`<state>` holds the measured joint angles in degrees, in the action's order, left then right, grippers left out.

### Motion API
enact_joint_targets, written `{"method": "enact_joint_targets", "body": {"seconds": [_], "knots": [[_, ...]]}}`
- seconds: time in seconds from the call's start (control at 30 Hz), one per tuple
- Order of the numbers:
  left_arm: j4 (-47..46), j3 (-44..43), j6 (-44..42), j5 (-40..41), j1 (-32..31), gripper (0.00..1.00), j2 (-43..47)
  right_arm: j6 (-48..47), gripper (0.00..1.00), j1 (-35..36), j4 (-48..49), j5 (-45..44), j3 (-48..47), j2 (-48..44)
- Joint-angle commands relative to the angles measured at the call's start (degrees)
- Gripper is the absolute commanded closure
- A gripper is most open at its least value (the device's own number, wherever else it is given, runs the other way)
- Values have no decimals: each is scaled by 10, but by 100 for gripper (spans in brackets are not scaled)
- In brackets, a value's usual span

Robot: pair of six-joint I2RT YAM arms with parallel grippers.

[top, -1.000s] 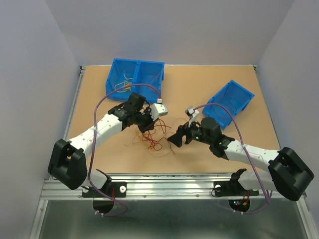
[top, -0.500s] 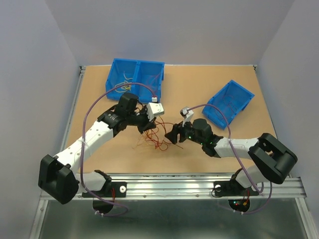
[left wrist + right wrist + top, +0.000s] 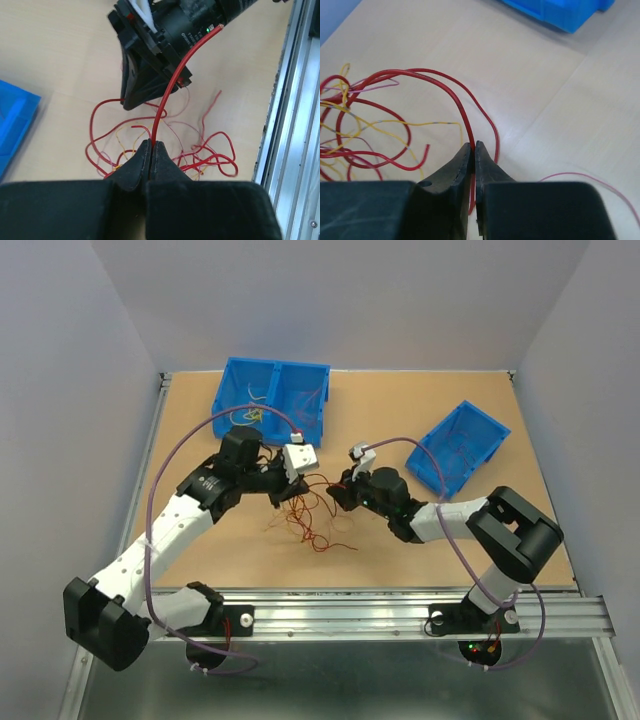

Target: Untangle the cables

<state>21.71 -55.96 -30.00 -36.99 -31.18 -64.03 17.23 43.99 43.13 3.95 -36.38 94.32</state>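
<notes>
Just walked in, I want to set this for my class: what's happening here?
Two robot arms are untangling thin cables. The left gripper is shut on a red wire, and the right gripper pinches a red wire too; whether the same one, I cannot tell. The rest lies tangled on the table between them.

**Finding:** mid-table passage is blocked. The left gripper point(image 3: 151, 146) and right gripper point(image 3: 473, 146) stand nose to nose, each nipped on a red strand of the cables point(image 3: 310, 525), which sprawl beneath them toward the rail point(image 3: 350, 608).

**Obstacles:** 2 stand behind: the double bin point(image 3: 272, 395) rear-left and the tilted bin point(image 3: 458, 447) at right.

**Free room:** bare table point(image 3: 380, 415) lies open between the bins, and between the 2 arms in front of the tangle.
</notes>
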Motion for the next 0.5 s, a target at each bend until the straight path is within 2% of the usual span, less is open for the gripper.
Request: {"method": "enact_joint_targets", "body": {"seconds": [0.0,0.07,0.1,0.17,0.33,0.4,0.47], "knots": [[-27,-62,44,40,58,100,65,5,99,5,45,-100,9,-29],[-46,-81,85,79,92,100,89,13,99,4,36,-143,45,-78],[-58,-105,96,124,121,100,108,15,100,4,16,-172,53,-98],[-64,-135,109,182,138,100,122,17,100,5,-13,-191,69,-128],[-97,-221,135,410,146,100,144,40,99,4,-102,-268,101,-193],[-115,-224,134,479,146,100,157,60,99,4,-109,-305,116,-209],[-135,-219,133,507,147,100,167,85,100,4,-118,-331,136,-242]]}}
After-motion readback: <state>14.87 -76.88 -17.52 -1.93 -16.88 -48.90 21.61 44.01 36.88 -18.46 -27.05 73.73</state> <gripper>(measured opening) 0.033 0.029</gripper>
